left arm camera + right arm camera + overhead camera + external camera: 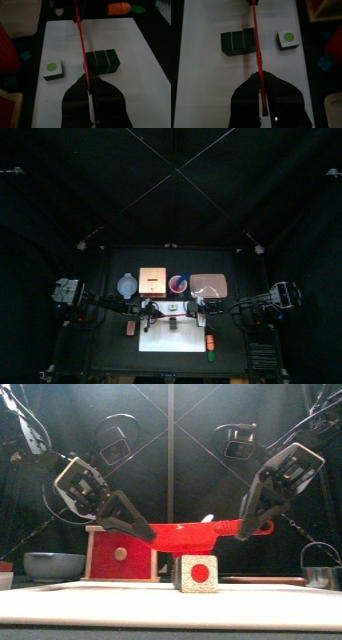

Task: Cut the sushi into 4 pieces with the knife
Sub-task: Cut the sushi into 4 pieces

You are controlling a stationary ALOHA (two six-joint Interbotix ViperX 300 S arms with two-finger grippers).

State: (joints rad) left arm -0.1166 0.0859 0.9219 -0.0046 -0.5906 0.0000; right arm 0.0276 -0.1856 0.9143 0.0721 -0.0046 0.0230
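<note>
A thin red knife (187, 536) hangs level above the white cutting board (137, 80), held at both ends. My left gripper (87, 82) is shut on one end and my right gripper (260, 80) is shut on the other. The dark sushi roll (102, 61), three blocks still joined, lies on the board just beside the blade's line. One separated piece (53, 69) with a white face and a round dot sits on the blade's other side. In the front view the roll (198, 572) stands right under the knife, and that piece is hidden behind it.
Behind the board stand the wooden box with a red drawer front (120, 552), the blue-grey bowl (54, 565) at the left and a pink tray (210, 285) at the right. A small metal pot (321, 567) sits far right. An orange toy (120, 7) lies past the board's end.
</note>
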